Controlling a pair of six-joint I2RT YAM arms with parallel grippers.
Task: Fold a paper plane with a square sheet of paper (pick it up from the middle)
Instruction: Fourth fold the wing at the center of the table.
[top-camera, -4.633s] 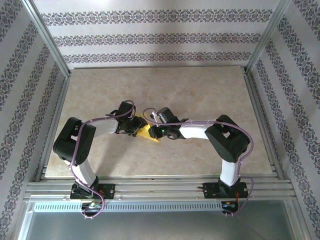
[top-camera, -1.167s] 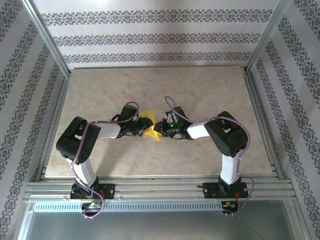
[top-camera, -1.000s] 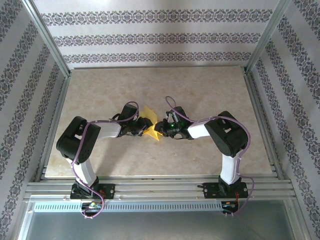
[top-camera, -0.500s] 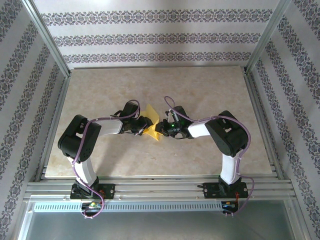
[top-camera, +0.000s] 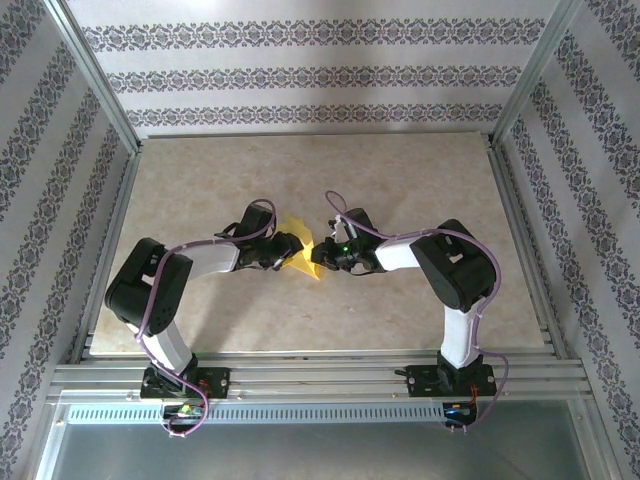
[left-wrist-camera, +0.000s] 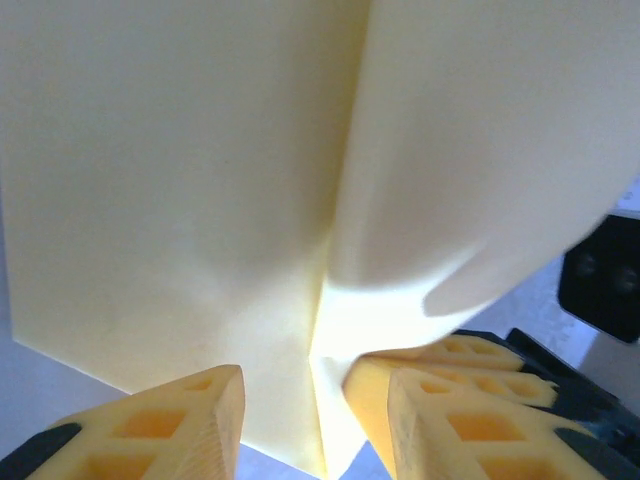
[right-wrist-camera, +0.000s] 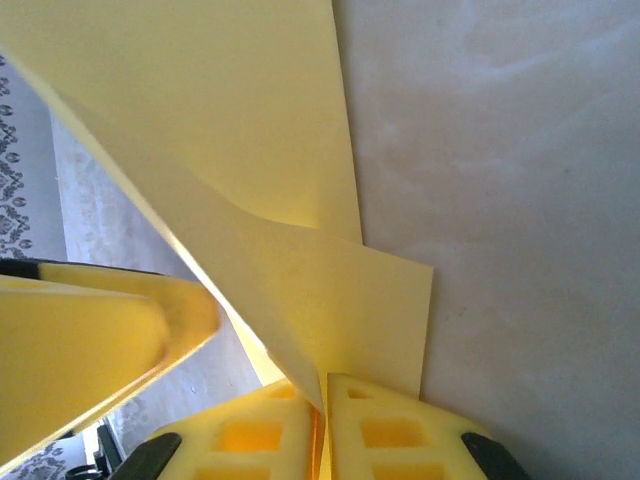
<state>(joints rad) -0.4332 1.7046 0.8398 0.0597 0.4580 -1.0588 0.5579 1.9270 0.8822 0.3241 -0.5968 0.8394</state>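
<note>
Two arms: I had both reached inward, low over the tabletop (top-camera: 420, 180), elbows out to the sides and wrists meeting nose to nose near its middle.
Left gripper (top-camera: 296, 246) (left-wrist-camera: 290, 385): jaws stood partly apart, straddling the paper's crease; I could not tell whether either pad pressed it.
Right gripper (top-camera: 323, 256) (right-wrist-camera: 322, 385): jaws were all but closed, pinching a thin edge of the paper between the yellow fingers (right-wrist-camera: 400, 420).
Square sheet of paper (top-camera: 306, 266) (left-wrist-camera: 180, 180) (right-wrist-camera: 250, 130): plain yellow, held up between my two grippers near the table's middle, bent along one crease into two panels. One panel bulged softly and a corner hung close over the table.
</note>
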